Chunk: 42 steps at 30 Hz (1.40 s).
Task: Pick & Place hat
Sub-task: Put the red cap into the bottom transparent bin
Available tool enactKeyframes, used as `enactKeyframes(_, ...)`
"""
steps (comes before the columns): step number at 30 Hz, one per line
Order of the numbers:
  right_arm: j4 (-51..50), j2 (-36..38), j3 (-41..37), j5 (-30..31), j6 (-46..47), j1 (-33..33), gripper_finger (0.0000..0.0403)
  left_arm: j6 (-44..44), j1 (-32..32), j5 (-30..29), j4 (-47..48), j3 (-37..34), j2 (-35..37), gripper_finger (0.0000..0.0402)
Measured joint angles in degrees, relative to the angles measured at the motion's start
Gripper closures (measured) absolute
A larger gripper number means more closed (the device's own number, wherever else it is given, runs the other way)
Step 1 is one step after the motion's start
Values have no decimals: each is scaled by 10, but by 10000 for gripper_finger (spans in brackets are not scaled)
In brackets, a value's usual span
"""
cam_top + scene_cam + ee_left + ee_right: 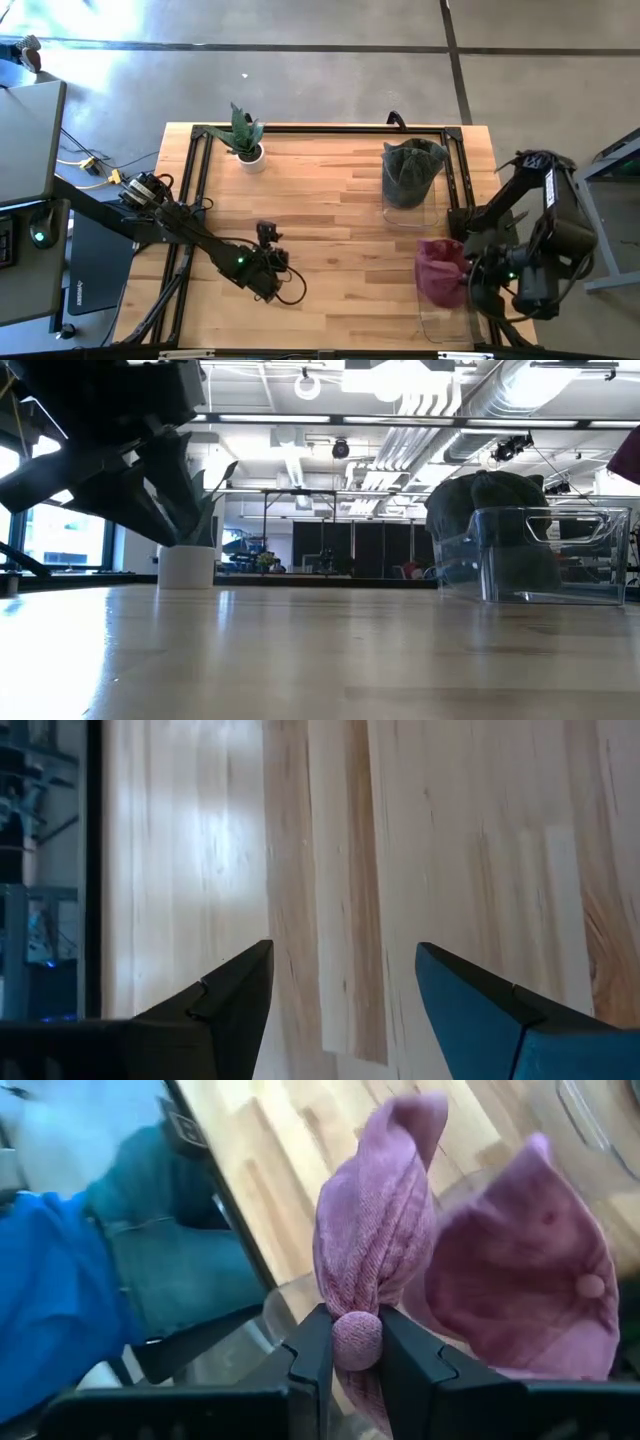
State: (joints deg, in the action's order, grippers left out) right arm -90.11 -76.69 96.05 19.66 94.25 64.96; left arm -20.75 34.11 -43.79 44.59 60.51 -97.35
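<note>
1 pink hat [400,1270] near table edge [480,345]

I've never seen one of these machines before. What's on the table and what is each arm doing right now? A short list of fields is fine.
Table: wooden top in a black frame
Far bin: clear container holding a dark green hat
Near bin: second clear container by the right front edge
Pink hat: pinched in the right gripper, hanging above the near bin
Left gripper: jaws open, holding nothing, over bare wood near the front left
Plant: small potted plant at the back left
Beyond the table: a person's blue sleeve
</note>
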Motion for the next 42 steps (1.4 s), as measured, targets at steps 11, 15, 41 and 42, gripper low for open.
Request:
enactKeyframes(11,29,0,-106,-27,50,19,348,25,0,-17,-17,0,0,165)
enactKeyframes(15,17,0,-139,-38,74,19,346,25,0,-35,-18,0,0,165)
enactKeyframes(41,1,44,-293,-77,24,-35,263,44,-78,10,-73,1,0,165)
enactKeyframes(42,1,46,-293,-98,28,-39,254,44,-78,9,-73,1,0,165)
